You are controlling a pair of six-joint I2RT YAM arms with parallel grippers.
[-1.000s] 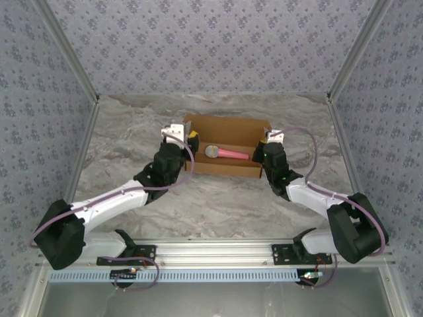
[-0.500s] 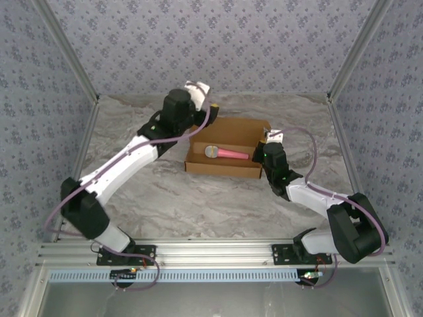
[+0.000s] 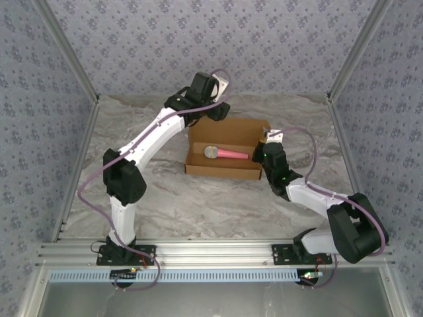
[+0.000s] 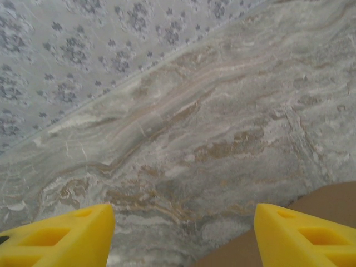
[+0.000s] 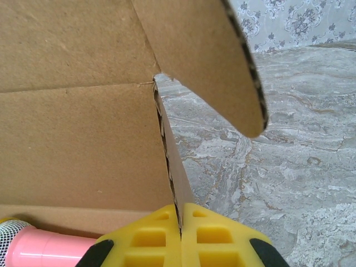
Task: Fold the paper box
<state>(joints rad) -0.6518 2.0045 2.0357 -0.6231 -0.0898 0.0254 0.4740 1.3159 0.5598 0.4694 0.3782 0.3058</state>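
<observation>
Paper box unmoved; left end effector swung behind it, wide; right end effector pinches wall.

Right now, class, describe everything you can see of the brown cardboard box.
The brown corrugated cardboard box sits open on the grey marbled table: a shallow rectangular tray with upright walls. A taller creased panel rises along its far side, with a rounded flap at the right end showing fluted edges. A pink microphone with silver mesh head lies inside. The right claw is shut on the right end wall's top edge. The open left claw hovers behind the far panel, a little left of its middle.
</observation>
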